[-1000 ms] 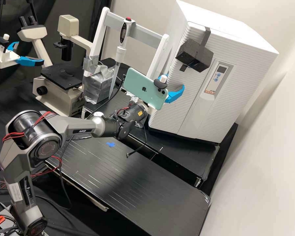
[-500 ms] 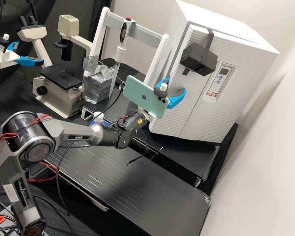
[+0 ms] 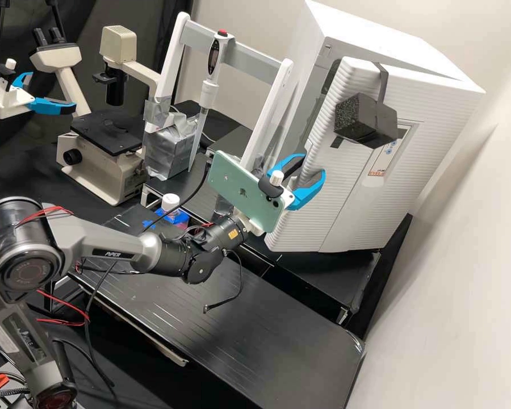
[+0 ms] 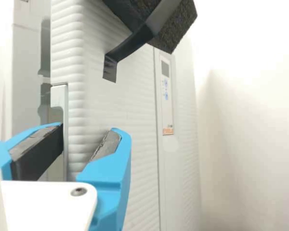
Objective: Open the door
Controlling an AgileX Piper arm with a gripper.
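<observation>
Pale wall (image 3: 454,272) rises on the right beside the black bench (image 3: 221,329). At the far right, the white cabinet's (image 3: 375,37) door (image 3: 323,210) stands ajar, a black block (image 3: 357,119) on its front. The gripper (image 3: 314,163) is spread around the door's left edge, one finger on each side.

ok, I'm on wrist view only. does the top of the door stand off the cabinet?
Observer: Yes, the top edge of the door stands off the cabinet at the opening side, with a gap behind it.

Operator: Anything near the arm I should mind?

Observer: A white-capped bottle, just beyond the forearm in the high view.

Operator: And what's mounted by the claw?

Observer: A pale green phone, held at a tilt just behind the claw.
</observation>
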